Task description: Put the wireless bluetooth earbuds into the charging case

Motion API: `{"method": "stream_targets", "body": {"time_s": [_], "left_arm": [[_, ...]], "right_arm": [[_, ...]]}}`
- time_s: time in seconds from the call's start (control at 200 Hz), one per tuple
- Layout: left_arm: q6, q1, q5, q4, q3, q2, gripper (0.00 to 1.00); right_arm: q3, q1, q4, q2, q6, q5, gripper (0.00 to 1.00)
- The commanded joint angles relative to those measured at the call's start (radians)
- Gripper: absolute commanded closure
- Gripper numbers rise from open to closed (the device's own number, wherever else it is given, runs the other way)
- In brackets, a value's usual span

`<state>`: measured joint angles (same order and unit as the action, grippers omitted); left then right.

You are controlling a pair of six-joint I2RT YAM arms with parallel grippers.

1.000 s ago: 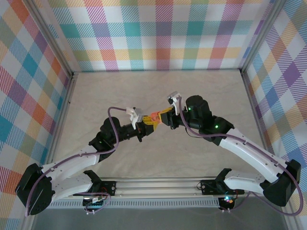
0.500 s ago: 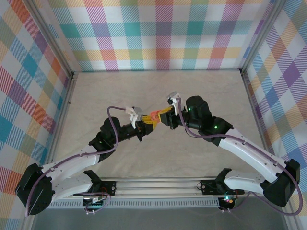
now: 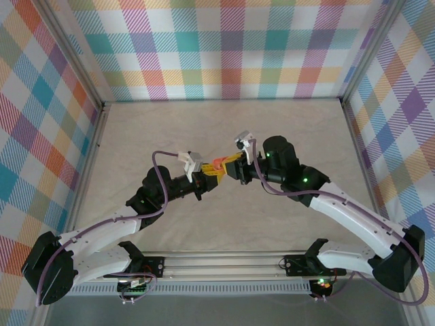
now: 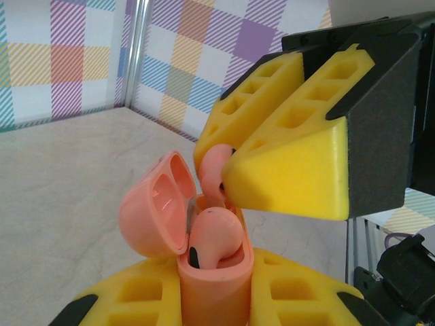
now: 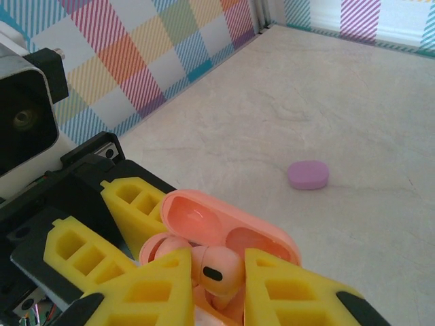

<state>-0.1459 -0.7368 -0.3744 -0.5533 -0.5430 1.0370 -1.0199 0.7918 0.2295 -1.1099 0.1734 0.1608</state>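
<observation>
At mid-table, in the top view, my two arms met tip to tip above the table [image 3: 170, 129].

Left gripper [image 4: 214, 293]: yellow fingers pressed in on the salmon-orange charging case [image 4: 153, 210], one on either side of its body, holding it upright. The lid was hinged open and leaned to the left in the left wrist view.

First earbud [image 4: 216, 234], salmon-orange: it sat in the case's near pocket, rounded head up, dark sensor spot facing the camera.

Right gripper [image 4: 219, 174]: its fingers came in from the upper right, with the tips closed on the second earbud [image 4: 211, 165], also salmon-orange. This bud stood just behind the seated one, its lower end at the mouth of the case. I could not tell whether it was fully down in its pocket.

The right wrist view agreed: my yellow fingertips pinched that bud from both sides, with the open lid's two hollows just beyond it.

On the table farther off and well apart from the grippers lay a small lilac rounded object [image 5: 308, 174], flat on the surface. I could not tell whether it was a case or a bud.
</observation>
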Motion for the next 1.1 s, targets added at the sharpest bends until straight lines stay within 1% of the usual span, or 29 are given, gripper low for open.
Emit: {"method": "stream_targets", "body": {"time_s": [0.0, 0.255, 0.43, 0.5, 0.585, 0.85, 1.095], "left_arm": [[-0.003, -0.005, 0.012, -0.08, -0.052, -0.018, 1.0], [-0.001, -0.006, 0.008, -0.084, -0.055, -0.016, 1.0], [0.005, -0.007, -0.021, -0.089, -0.054, -0.007, 1.0], [0.008, -0.006, -0.023, -0.087, -0.052, -0.005, 1.0], [0.015, -0.006, -0.026, -0.081, -0.049, -0.004, 1.0], [0.037, -0.006, -0.034, -0.043, -0.042, -0.005, 1.0], [0.047, -0.007, -0.035, -0.029, -0.034, -0.01, 1.0]], "right_arm": [[0.019, 0.007, 0.08, 0.04, -0.018, -0.019, 0.8], [0.015, 0.007, 0.113, 0.05, -0.032, -0.051, 0.8], [-0.003, 0.007, 0.111, 0.038, -0.038, -0.042, 0.81], [-0.02, 0.007, 0.119, 0.032, -0.042, -0.04, 0.83], [-0.051, 0.007, 0.15, 0.022, -0.043, -0.031, 0.84], [-0.17, 0.007, 0.319, -0.035, -0.023, -0.009, 0.86], [-0.181, 0.007, 0.351, -0.028, -0.03, -0.003, 0.87]]}}
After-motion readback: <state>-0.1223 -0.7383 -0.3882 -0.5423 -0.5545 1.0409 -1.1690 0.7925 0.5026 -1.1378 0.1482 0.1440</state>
